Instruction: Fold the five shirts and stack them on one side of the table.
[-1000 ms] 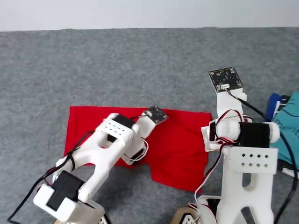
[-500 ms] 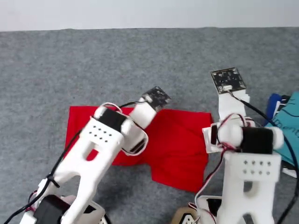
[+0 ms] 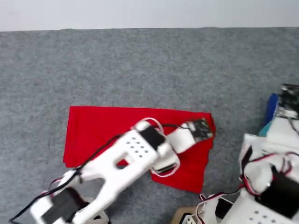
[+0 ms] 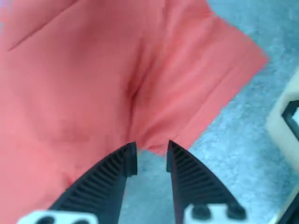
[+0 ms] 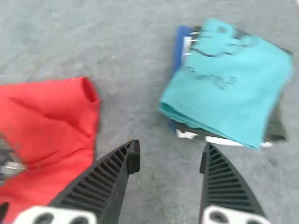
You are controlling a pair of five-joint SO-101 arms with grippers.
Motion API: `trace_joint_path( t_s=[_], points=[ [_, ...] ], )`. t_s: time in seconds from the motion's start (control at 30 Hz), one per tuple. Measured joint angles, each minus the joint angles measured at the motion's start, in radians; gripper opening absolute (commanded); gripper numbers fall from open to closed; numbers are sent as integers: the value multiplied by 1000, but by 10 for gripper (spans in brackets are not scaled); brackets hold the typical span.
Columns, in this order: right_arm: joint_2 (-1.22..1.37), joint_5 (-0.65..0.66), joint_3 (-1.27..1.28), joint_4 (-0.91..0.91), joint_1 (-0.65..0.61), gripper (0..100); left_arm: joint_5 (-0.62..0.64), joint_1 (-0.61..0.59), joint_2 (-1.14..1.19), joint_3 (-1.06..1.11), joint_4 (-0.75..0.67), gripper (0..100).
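A red shirt (image 3: pixel 105 128) lies partly folded on the grey table, its right side rumpled. My left arm (image 3: pixel 140 151) stretches across it to its right edge. There my left gripper (image 4: pixel 150 156) hovers with its fingers a little apart, tips at the red shirt's (image 4: pixel 93 70) hem, nothing between them. My right gripper (image 5: pixel 169 158) hangs partly open above bare table, between the red shirt (image 5: pixel 42 121) and a stack of folded shirts (image 5: pixel 233 84) with a teal one on top. My right arm (image 3: pixel 271 186) covers most of that stack (image 3: pixel 272 108) at the table's right side.
The grey felt table (image 3: pixel 140 65) has free room behind the shirt and to its left. A tan base part (image 3: pixel 184 217) shows at the front edge between the arms.
My left arm swung rightwards across the red shirt to its right edge. My right arm drew back and to the right, toward the stack.
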Motion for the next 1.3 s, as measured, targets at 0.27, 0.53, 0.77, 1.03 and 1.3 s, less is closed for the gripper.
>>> trace_joint_path(
  t_s=[0.27, 0.53, 0.77, 1.03, 1.3],
  points=[
    [-17, 0, 0, 0, 37, 213, 0, 187, 279, -192, 0, 120],
    [-23, 0, 0, 0, 43, 213, -26, 236, 480, -290, -5, 118],
    [-23, 0, 23, 0, 43, 213, -64, 218, 525, -327, -5, 8],
    [-23, 0, 40, -8, 43, 212, -68, 216, 514, -328, 31, 6],
    [-23, 0, 46, -14, 43, 212, -152, 54, 419, -351, 51, 6]
  ],
)
